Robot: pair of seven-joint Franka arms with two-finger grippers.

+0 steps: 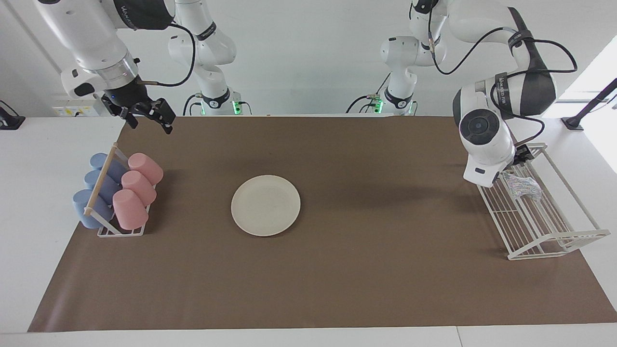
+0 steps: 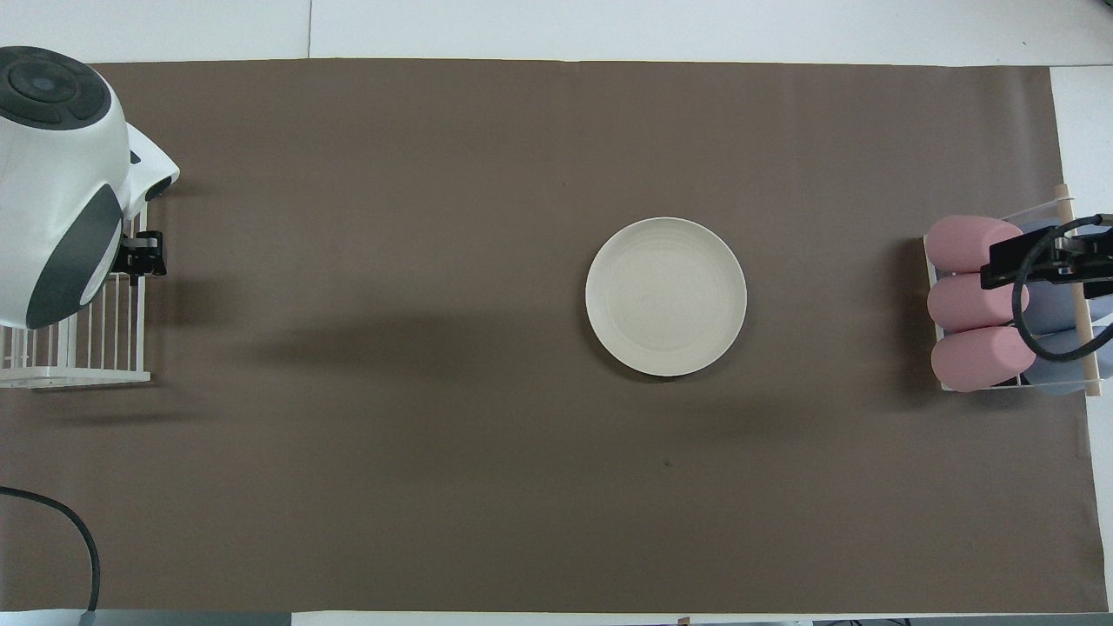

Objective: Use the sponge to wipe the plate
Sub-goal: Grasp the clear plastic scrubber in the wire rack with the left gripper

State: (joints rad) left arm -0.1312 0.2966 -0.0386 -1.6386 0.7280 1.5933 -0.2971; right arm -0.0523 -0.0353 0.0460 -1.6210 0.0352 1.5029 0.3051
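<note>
Wiping had not begun. Right gripper [image 1: 149, 120] waited, fingers spread and empty, over the table end where the cup rack [image 1: 103, 231] stood. The plate [image 1: 265, 205] lay bare on the mat, between the two grippers and well apart from each. The left gripper [image 1: 523, 155], open and holding nothing, hung over the wire rack [image 1: 554, 241], just beside the sponge [image 1: 522, 187] lying in it. Grasping, carrying and wiping all remained, by my judgement.
</note>
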